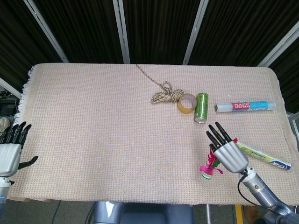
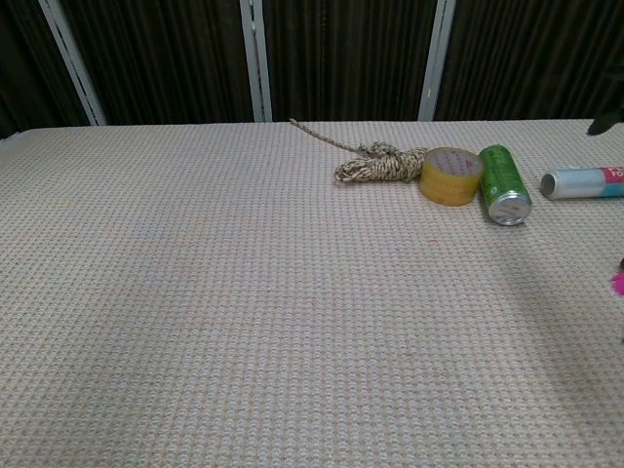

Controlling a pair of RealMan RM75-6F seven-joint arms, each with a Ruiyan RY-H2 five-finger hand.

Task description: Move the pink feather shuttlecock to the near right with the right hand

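Note:
The pink feather shuttlecock [image 1: 208, 168], with a green and white base, hangs base-down near the table's front right. My right hand [image 1: 229, 153] grips its feathers from above, the other fingers stretched toward the far side. Most of the feathers are hidden under the hand. The chest view catches only a scrap of the pink feather [image 2: 618, 283] at its right edge. My left hand [image 1: 11, 148] hovers off the table's near left corner, fingers apart and holding nothing.
A rope coil [image 1: 166, 95], a tape roll [image 1: 187, 103] and a green can [image 1: 202, 107] lie in a row at centre right. A food-wrap tube [image 1: 245, 107] lies further right, and another tube [image 1: 264, 156] sits just right of my right hand.

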